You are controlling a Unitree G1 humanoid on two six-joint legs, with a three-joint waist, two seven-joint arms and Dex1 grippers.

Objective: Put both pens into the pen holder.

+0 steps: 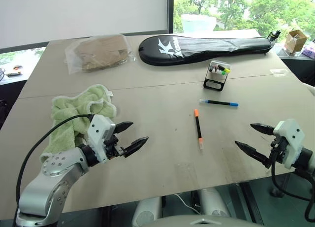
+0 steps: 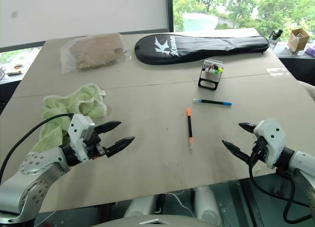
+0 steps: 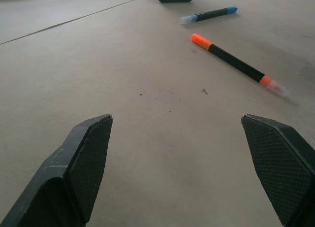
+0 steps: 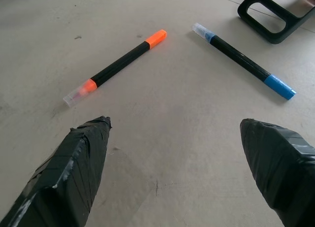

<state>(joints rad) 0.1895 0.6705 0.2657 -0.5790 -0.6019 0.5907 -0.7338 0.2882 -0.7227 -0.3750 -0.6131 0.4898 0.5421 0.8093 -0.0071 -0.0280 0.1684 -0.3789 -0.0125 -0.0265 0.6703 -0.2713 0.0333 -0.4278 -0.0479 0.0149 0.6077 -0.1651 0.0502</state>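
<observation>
Left tool (image 1: 130, 134): fingers spread wide, empty, above the near left of the desk (image 1: 147, 89).
Right tool (image 1: 248, 137): fingers spread wide, empty, near right.
Orange pen (image 1: 197, 127): flat on the desk between the tools, a little farther out.
Blue pen (image 1: 219, 103): lying crosswise just beyond the orange pen.
Pen holder (image 1: 217, 75): upright, beyond the blue pen, markers inside.
Green towel (image 1: 78, 116): left, beside the left tool.

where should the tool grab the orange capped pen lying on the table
Grip the slim black pen with the orange cap at the middle of its black barrel, coming straight down from above. It lies flat on the beige table, apart from the blue-tipped pen, with bare surface along both long sides, so the open right tool would probably straddle it across its width.
</observation>
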